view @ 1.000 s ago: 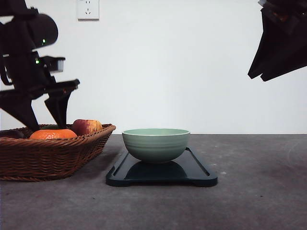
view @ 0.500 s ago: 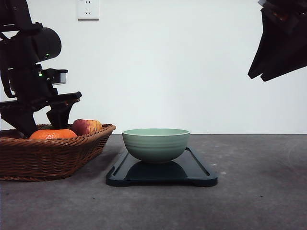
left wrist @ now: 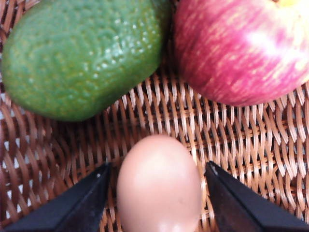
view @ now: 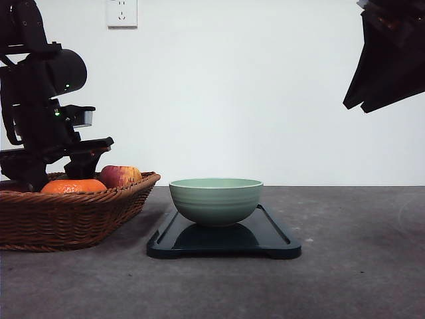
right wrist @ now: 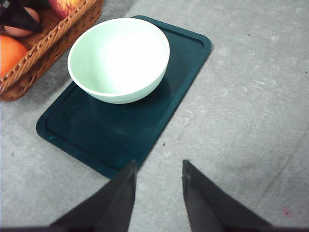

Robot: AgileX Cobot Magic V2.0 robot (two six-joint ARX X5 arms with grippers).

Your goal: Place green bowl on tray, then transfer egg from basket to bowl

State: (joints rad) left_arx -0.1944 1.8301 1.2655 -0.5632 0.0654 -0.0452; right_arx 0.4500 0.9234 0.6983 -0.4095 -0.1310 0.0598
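Left gripper [left wrist: 157,193] open, fingers [left wrist: 82,203] straddling the egg [left wrist: 159,186] in the basket [view: 73,212], not clamped. Avocado [left wrist: 82,55] and apple [left wrist: 241,48] sit just beyond fingertips. Green bowl [view: 216,199] on tray [view: 279,242]. Right gripper [right wrist: 157,186] slightly open, empty.

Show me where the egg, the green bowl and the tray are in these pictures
egg [left wrist: 159,186], left wrist view, middle of its shell.
green bowl [view: 216,201], front view, ridged outer side.
tray [right wrist: 116,140], right wrist view, bare glossy floor beside the bowl.
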